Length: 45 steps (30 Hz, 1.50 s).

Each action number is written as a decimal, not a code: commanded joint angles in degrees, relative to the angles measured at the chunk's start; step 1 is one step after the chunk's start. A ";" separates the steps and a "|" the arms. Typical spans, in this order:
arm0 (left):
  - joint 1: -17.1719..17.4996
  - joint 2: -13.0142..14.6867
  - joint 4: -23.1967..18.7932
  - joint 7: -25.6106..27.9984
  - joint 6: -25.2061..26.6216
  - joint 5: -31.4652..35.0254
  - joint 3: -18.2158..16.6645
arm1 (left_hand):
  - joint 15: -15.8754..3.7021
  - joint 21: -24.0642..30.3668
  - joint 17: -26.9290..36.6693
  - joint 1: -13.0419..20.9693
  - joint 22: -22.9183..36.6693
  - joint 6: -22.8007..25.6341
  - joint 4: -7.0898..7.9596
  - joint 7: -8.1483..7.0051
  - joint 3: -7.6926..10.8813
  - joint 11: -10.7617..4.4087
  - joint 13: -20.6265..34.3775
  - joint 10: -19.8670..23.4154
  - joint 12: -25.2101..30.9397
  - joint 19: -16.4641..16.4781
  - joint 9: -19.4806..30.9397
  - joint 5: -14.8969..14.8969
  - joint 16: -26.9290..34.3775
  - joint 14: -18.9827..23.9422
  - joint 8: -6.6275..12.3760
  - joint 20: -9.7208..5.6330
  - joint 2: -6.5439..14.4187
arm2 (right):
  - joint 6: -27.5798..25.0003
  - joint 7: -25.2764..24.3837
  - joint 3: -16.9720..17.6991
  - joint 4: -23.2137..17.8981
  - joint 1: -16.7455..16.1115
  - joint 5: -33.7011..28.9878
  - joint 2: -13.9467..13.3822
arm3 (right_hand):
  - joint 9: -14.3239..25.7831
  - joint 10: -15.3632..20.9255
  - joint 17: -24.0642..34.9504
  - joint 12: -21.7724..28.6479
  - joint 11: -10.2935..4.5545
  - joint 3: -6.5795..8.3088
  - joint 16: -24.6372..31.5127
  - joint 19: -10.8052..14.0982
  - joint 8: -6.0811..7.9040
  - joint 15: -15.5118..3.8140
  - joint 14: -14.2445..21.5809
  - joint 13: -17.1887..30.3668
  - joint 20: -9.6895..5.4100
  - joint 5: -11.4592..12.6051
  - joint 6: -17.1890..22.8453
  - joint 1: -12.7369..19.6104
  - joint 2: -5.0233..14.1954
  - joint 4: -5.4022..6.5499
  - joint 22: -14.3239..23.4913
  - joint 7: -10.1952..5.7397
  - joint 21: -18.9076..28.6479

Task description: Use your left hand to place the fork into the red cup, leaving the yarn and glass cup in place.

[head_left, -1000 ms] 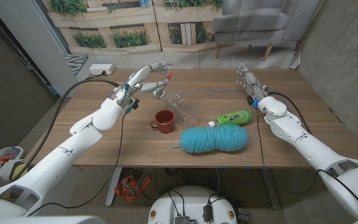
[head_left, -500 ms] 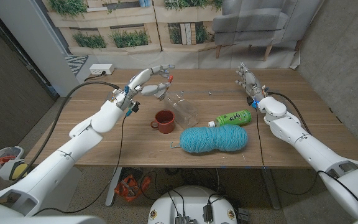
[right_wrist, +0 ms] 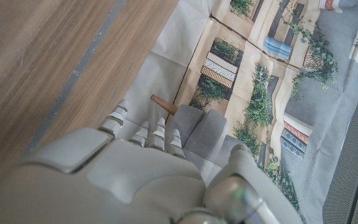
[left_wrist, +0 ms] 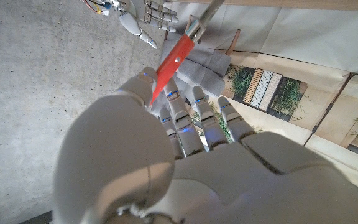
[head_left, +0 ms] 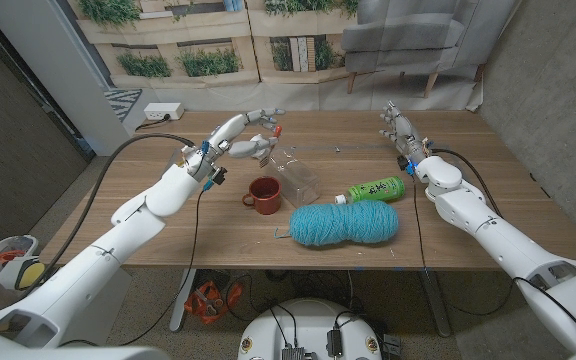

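Left robot hand (head_left: pixel 240 133), gripping the red-handled fork (head_left: pixel 268 133), has dipped slightly since a second ago, upper middle of frame, above-left of the red cup (head_left: pixel 264 194). Right robot hand (head_left: pixel 396 127) idles, fingers loose.

Matt wooden table (head_left: pixel 168 230), fuzzy teal yarn (head_left: pixel 344 223), glossy red cup (head_left: pixel 264 194), clear glass cup (head_left: pixel 293 171), glossy white plastic robot hand (left_wrist: pixel 166 162)

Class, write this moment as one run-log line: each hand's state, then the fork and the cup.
left hand: holds fork, raised | right hand: idle at far edge, holds nothing | red cup: upright, no fork inside yet
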 commanded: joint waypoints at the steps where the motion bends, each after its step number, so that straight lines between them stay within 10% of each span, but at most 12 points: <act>1: 0.06 0.19 0.23 -2.90 -1.37 -2.46 0.65 | -9.52 -0.12 0.27 0.46 0.13 0.35 0.26 0.10 -0.13 -3.91 0.17 4.69 0.17 0.31 0.16 0.29 -0.04 0.32 -0.20 0.21 0.08 | -0.55 -0.66 0.12 -1.16 -0.60 -0.21 -0.48 | 0.30 0.38 0.26 0.10 -0.10 -0.06 0.16 0.49 -0.07 -0.80 0.16 0.20 0.16 -0.02 -0.46 -0.11 0.02 0.01 0.10 -0.04 0.34; 45: 1.96 1.82 1.10 -10.55 -3.49 -7.91 -0.76 | -9.54 -0.15 0.19 0.69 0.08 0.31 0.23 0.47 0.03 -3.86 0.39 4.77 -0.16 0.50 0.18 0.39 -0.44 0.47 -0.51 -0.63 0.11 | -2.27 -1.63 -0.40 -3.46 -1.24 -0.96 -0.98 | 0.29 0.42 0.14 0.08 -0.12 0.15 0.08 0.55 0.19 -0.79 0.23 0.21 0.10 0.09 -0.45 0.11 0.41 0.00 0.10 0.02 0.31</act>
